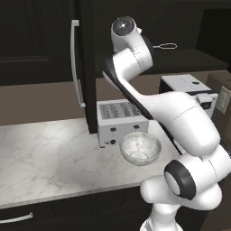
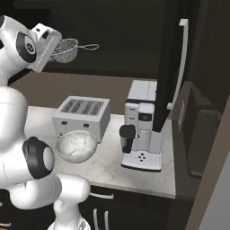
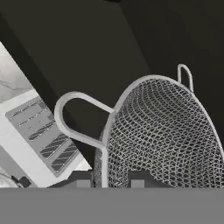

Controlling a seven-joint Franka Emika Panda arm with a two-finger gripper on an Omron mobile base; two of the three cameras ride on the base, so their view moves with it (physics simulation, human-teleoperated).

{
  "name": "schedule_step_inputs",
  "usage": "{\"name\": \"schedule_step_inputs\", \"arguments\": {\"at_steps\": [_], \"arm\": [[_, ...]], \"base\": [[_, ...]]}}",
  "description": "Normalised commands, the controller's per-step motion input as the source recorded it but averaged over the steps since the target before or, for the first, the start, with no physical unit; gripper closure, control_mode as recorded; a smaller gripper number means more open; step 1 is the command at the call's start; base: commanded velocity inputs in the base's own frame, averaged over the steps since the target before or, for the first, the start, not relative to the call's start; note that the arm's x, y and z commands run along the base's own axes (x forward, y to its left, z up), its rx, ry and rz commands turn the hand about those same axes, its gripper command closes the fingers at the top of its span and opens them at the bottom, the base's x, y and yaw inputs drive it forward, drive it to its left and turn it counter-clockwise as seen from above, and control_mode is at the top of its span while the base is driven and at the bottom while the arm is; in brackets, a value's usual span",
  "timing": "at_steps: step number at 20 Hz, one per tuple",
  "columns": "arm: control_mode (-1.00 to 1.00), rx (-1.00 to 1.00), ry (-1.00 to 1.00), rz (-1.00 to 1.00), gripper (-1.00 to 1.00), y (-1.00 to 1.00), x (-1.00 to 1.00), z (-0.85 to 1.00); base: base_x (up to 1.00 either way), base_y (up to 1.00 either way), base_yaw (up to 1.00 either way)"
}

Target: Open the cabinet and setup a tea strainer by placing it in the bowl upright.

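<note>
The cabinet [image 1: 88,67] stands open, its left door edge-on with a long silver bar handle [image 1: 75,63] and its right door [image 2: 168,63] swung out. My gripper [image 2: 55,52] is shut on the tea strainer [image 2: 67,48], which hangs in front of the dark cabinet opening, high over the counter. Its wire loop [image 1: 165,46] pokes out past my arm. In the hand view the mesh basket [image 3: 166,135] looms just ahead of my gripper [image 3: 109,180], whose fingertips [image 3: 83,179] flank the wire at its rim. The frosted bowl [image 1: 140,148] [image 2: 76,146] sits empty on the counter in front of the toaster.
A silver toaster [image 1: 121,118] [image 2: 83,114] stands behind the bowl. A coffee machine [image 2: 143,130] [image 1: 189,90] sits to the right under the open right door. The marble counter [image 1: 49,153] stretches to the left, with a drawer handle [image 1: 16,219] below.
</note>
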Motion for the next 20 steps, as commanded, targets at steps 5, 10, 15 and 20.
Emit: {"name": "schedule_step_inputs", "arguments": {"at_steps": [5,10,15,20], "arm": [[-1.0,0.04,0.0,-0.07,1.0,-0.01,-1.0,0.0],[-1.0,0.1,0.0,-0.1,1.0,-0.11,-1.0,0.0],[-1.0,0.16,0.0,-0.11,1.0,-0.19,-1.0,0.0],[-1.0,0.15,0.02,-0.11,1.0,-0.19,-0.98,-0.04]], "base": [[0.0,0.0,0.0],[0.0,0.0,0.0],[0.0,0.0,0.0],[0.0,0.0,0.0]]}}
